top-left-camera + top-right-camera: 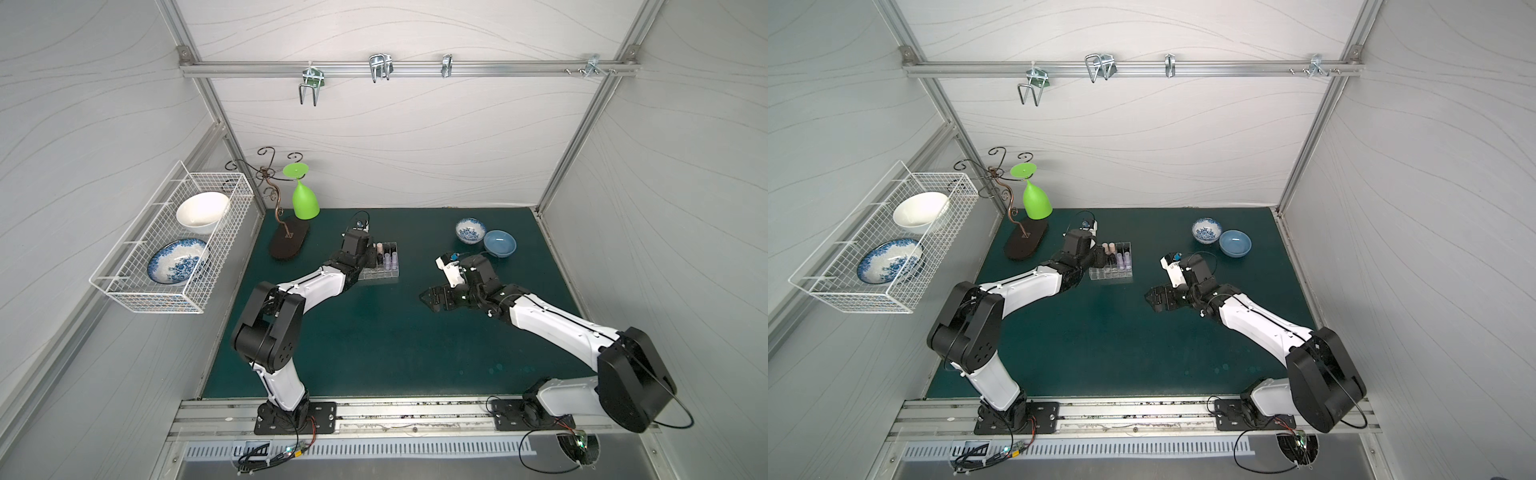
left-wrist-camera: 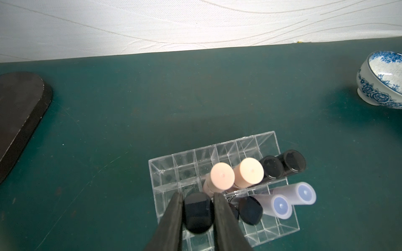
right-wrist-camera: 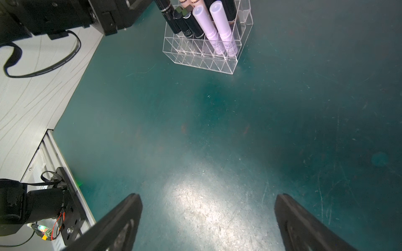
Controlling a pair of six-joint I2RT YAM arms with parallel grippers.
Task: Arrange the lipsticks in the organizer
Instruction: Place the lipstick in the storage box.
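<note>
The clear acrylic organizer (image 1: 380, 274) (image 1: 1115, 274) stands on the green mat, left of centre. Several lipsticks stand in its cells: two pale pink (image 2: 223, 176), two lilac (image 2: 280, 206) and glossy black ones (image 2: 272, 167). My left gripper (image 2: 198, 194) is over the organizer's (image 2: 267, 139) left side, shut on a black lipstick (image 2: 198, 214) that stands upright over a cell. In both top views the wrist hides its fingers. My right gripper (image 3: 207, 195) (image 1: 432, 297) hovers open and empty over bare mat, well to the right of the organizer (image 3: 202, 63).
A blue-and-white bowl (image 1: 470, 230) and a plain blue bowl (image 1: 500, 243) sit at the back right. A dark oval stand base (image 1: 289, 245) holds a wire rack with a green cup (image 1: 305, 203) hung upside down. A white wire basket (image 1: 174, 291) with dishes hangs on the left wall.
</note>
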